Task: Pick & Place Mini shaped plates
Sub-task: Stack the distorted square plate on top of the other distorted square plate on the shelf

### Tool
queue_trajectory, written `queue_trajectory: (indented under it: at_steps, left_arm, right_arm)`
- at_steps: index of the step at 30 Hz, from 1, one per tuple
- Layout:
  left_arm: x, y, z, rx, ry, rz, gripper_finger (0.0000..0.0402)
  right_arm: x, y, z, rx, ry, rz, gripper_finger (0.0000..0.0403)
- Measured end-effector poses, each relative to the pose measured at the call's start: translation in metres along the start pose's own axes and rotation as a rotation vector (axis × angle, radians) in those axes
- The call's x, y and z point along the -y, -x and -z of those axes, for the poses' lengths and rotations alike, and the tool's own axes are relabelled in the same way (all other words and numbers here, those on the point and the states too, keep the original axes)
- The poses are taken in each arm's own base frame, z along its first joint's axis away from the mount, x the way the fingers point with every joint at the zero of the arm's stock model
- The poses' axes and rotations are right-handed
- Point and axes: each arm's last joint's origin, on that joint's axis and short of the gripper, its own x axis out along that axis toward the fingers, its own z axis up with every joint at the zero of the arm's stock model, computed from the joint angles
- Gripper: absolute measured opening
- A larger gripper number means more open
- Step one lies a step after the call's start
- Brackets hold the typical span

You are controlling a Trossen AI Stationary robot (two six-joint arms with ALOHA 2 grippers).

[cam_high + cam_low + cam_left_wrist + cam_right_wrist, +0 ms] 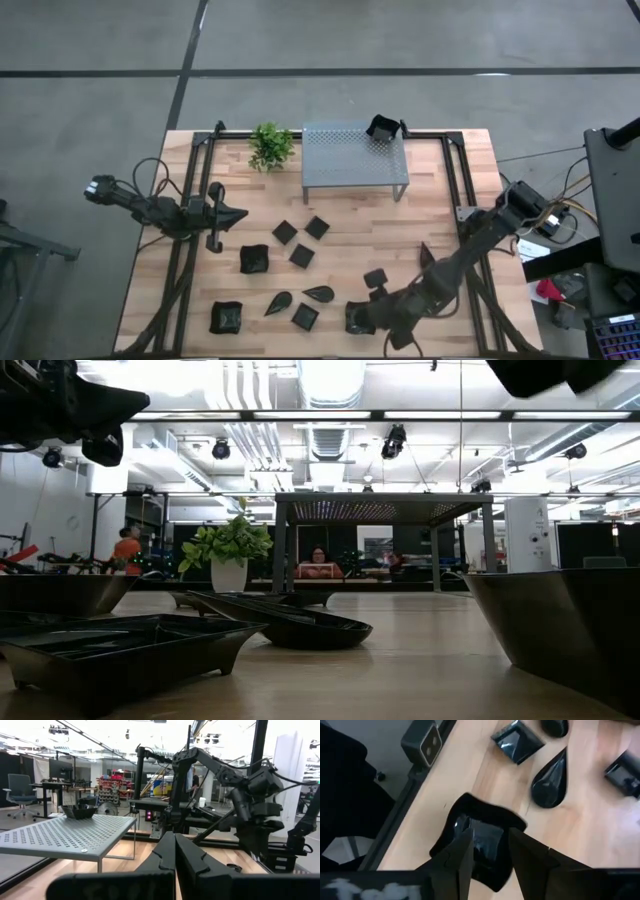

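Note:
Several small black dishes lie on the wooden table in the high view: flat squares (301, 255), teardrops (319, 294) and deeper squares (254, 259). One more sits on the grey perforated shelf (382, 127). My right gripper (362, 318) is down at the table's near edge, open. In its wrist view the gripper (489, 851) stands over a deep wavy-rimmed dish (480, 822) that rests on the wood. My left gripper (238, 213) hovers shut and empty over the table's left side, fingers together in the left wrist view (175, 851). My right gripper comes at the wavy-rimmed dish from above, slanting down. Its two fingers (462, 852) stand apart over the dish's hollow (487, 837). The dish lies flat on the table. Whether the fingertips touch it I cannot tell.
The grey shelf (355, 160) and a small green plant (270, 145) stand at the far edge. A teardrop dish (551, 780) and a square dish (517, 741) lie close to the right gripper. Black frame rails (192, 200) run along both table sides. People show in the room behind.

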Motion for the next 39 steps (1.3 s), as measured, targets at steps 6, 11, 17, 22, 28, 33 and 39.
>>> queue_trajectory:
  at_steps: [6, 11, 17, 22, 28, 33, 39]
  left_arm:
    - [0.0, 0.0, 0.0, -0.004, -0.002, 0.0, 0.0]
    - [0.0, 0.0, 0.001, -0.007, -0.003, 0.0, 0.0]
    - [0.0, 0.0, 0.001, -0.014, -0.007, 0.0, 0.0]
    - [0.0, 0.0, 0.001, -0.014, -0.007, 0.0, 0.0]
    - [0.0, 0.0, 0.002, -0.015, -0.007, 0.0, 0.0]
    - [0.0, 0.0, 0.002, -0.018, -0.009, 0.0, 0.0]
    - [0.0, 0.0, 0.002, -0.024, -0.012, 0.0, 0.0]
  right_arm:
    - [-0.005, -0.022, 0.006, -0.032, -0.044, -0.009, 0.0119]
    - [-0.013, -0.034, 0.006, -0.014, -0.04, -0.07, 0.0111]
    - [-0.015, -0.038, 0.009, -0.027, -0.062, -0.107, 0.0107]
    - [-0.021, -0.035, 0.007, -0.002, -0.066, -0.134, 0.0113]
    - [-0.029, -0.044, 0.009, 0.02, -0.087, -0.149, 0.0109]
    - [-0.031, -0.052, 0.012, 0.004, -0.107, -0.141, 0.0101]
    - [-0.033, -0.07, 0.022, -0.042, -0.12, -0.119, 0.0099]
